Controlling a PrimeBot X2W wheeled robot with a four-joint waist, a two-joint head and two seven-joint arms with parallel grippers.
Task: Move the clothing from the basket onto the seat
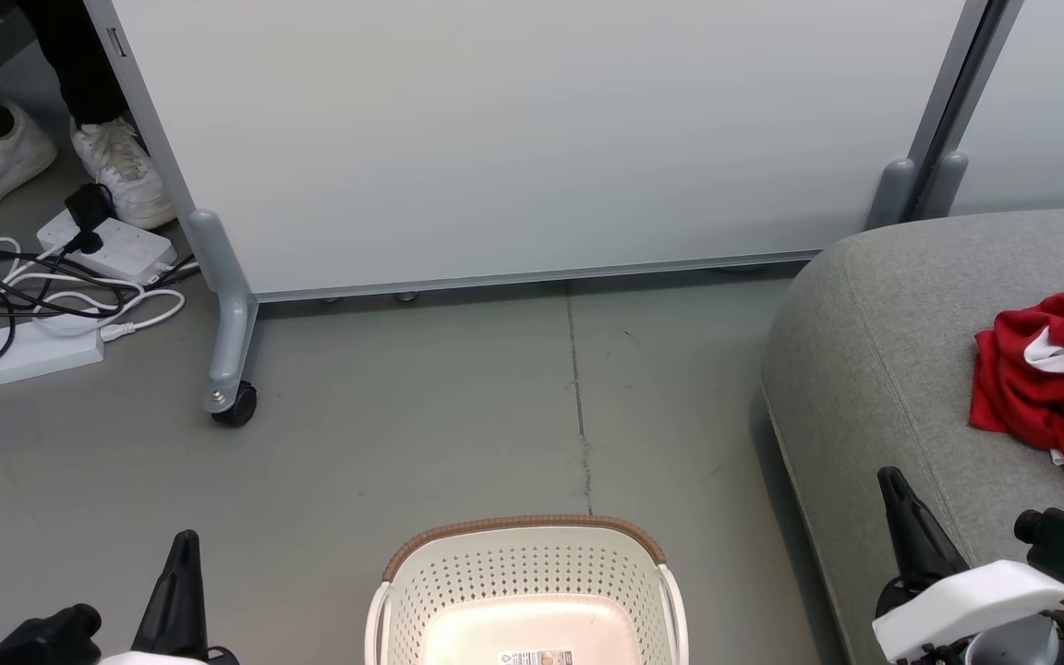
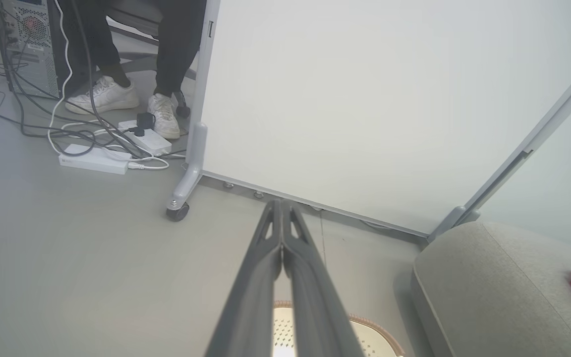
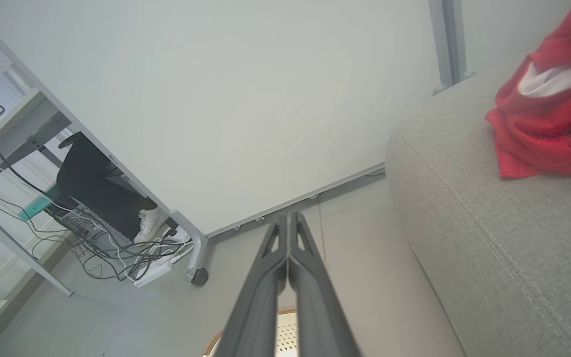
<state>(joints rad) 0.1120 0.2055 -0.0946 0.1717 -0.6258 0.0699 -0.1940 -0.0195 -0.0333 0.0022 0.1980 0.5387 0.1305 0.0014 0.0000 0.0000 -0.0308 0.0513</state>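
Bright red soft clothing [image 1: 1040, 406] lies on the light-grey fabric seat [image 1: 874, 332] near the cream perforated plastic basket [image 1: 523, 526]; left gripper [image 2: 281, 206] and right gripper [image 3: 288, 218] jaws pressed together, empty

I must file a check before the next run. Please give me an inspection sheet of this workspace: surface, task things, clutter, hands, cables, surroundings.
Surface: grey floor with one thin crack line.
Job's things: basket stands on the floor, and its visible part holds no garment; red clothing lies on the seat.
Clutter: nothing seen.
Hands: left hand shut, holding nothing; right hand shut, holding nothing.
Cables: tangled cables and white power strips on the floor at the left.
Surroundings: white wheeled partition; a person's white shoes by its left end; computer tower.
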